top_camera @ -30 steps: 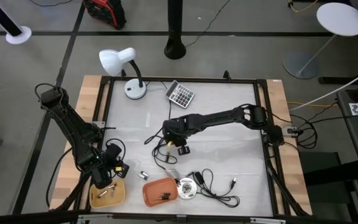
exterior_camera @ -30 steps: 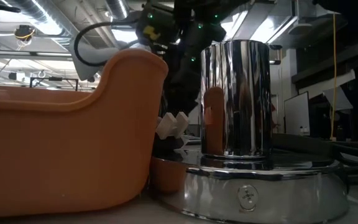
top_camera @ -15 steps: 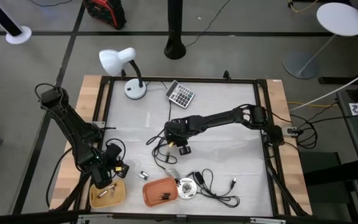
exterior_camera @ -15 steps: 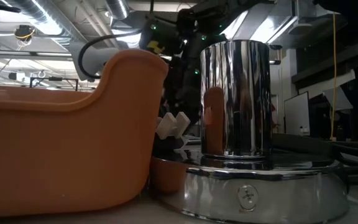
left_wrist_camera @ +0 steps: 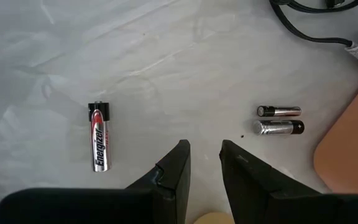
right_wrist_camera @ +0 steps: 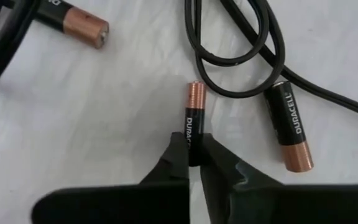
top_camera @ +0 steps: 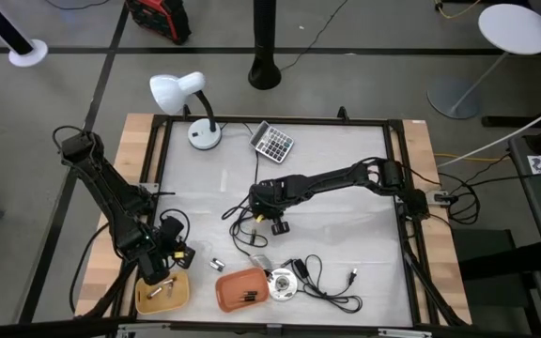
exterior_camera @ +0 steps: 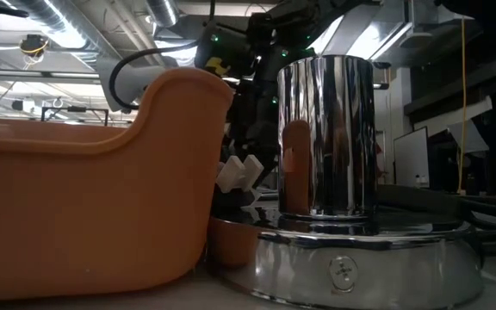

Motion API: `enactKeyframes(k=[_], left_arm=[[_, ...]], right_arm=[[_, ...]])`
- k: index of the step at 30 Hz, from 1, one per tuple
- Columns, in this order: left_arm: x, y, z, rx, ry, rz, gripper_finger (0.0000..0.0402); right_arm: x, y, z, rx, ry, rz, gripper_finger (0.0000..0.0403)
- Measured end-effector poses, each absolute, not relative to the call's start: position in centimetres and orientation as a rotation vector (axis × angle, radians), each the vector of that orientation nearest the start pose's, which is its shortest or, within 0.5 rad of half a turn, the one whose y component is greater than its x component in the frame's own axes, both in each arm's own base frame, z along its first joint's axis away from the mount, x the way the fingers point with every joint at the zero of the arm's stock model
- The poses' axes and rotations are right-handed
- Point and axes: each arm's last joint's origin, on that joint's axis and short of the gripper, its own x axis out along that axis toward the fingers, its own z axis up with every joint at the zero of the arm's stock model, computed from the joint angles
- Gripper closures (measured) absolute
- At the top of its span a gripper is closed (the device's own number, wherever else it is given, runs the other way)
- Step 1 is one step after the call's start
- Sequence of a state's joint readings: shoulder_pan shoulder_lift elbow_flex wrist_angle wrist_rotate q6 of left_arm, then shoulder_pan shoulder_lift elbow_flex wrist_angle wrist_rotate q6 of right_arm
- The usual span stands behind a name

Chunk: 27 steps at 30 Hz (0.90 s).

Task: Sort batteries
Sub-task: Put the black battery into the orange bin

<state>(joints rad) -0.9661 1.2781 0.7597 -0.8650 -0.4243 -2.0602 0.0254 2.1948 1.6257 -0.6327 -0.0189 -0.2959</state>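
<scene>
My right gripper is over the table's middle, among black cables, and is shut on a black Duracell battery with a copper end. Two more batteries lie on the white table beside it. My left gripper hangs open near the front left, with nothing between its fingers. Below it lie a silver Energizer battery and two small silvery batteries. A tan tray and an orange tray, each with batteries inside, stand at the front. My right gripper pinches the battery's black end between its two fingertips. The fingers lie along the battery, and its copper end points away from them. Whether the battery is clear of the table, I cannot tell.
A white desk lamp and a calculator stand at the far side. A shiny metal cylinder on a round base sits beside the orange tray, with cable loops to its right. The black frame borders the table.
My right gripper has come down a little toward the table's middle. My left arm has kept still.
</scene>
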Motion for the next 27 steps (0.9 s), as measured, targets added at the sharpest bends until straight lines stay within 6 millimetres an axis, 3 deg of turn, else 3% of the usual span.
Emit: enactKeyframes(k=[5, 10, 21, 27], left_arm=[[12.6, -16.1, 19.5, -0.937, 0.944, 0.691, 0.032], [12.6, -16.1, 19.5, -0.937, 0.944, 0.691, 0.032], [12.6, -16.1, 19.5, -0.937, 0.944, 0.691, 0.032], [12.6, -16.1, 19.4, -0.937, 0.944, 0.691, 0.032]], right_arm=[[44.8, 1.2, 14.6, -0.262, 1.188, 0.216, 0.0382], [44.7, 1.2, 14.6, -0.261, 1.192, 0.216, 0.0397], [45.4, 1.3, 17.1, -0.26, 1.214, 0.219, 0.0401], [45.4, 1.3, 17.5, -0.259, 1.218, 0.219, 0.0399]])
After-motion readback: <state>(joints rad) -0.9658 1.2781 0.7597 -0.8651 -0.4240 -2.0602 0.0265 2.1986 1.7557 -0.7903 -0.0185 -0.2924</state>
